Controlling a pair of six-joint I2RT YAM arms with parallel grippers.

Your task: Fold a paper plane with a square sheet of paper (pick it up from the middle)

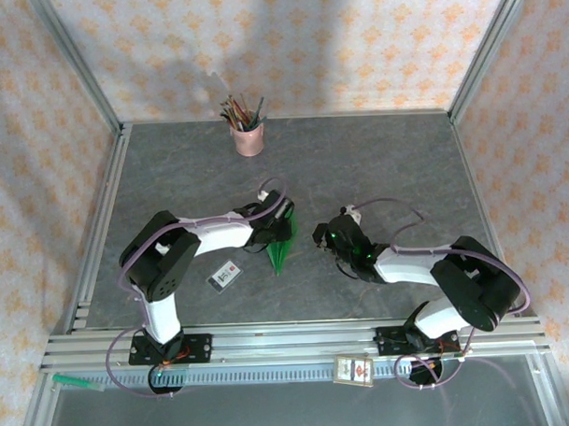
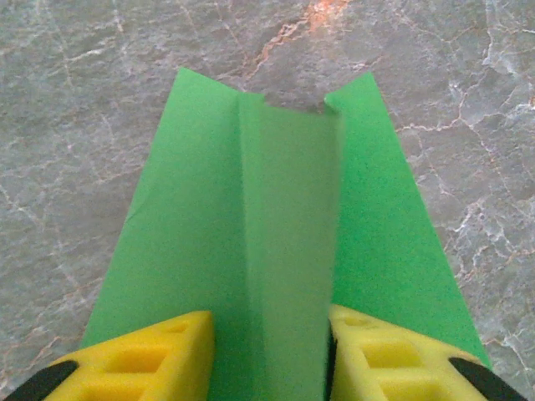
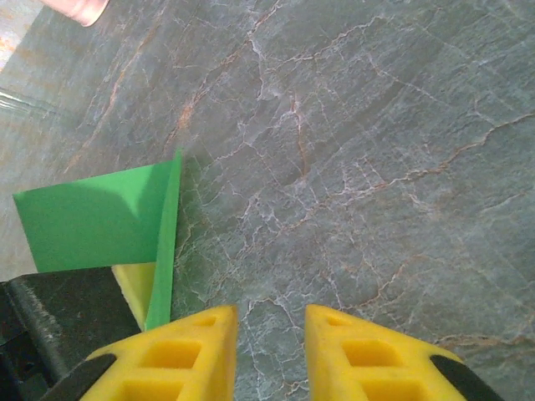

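- left gripper (image 2: 269, 338) up close: yellow fingers partly open, loosely straddling the paper plane (image 2: 184, 225)'s centre ridge
- plane sits mid-table (image 1: 376, 163), between both arms
- right gripper (image 3: 267, 334): slightly parted, empty, hovering nearby

The paper plane (image 1: 280, 251) is a slim dart of bright green paper. It lies on the grey marbled counter (image 1: 386, 163), a little left of the middle, and its sharp nose points to the near edge. Seen from close above, two flat wings (image 2: 167, 251) spread to both sides of a long centre fold (image 2: 288, 251), which ends a little shorter than they do. From the side, one green face (image 3: 92, 221) stands nearly upright.
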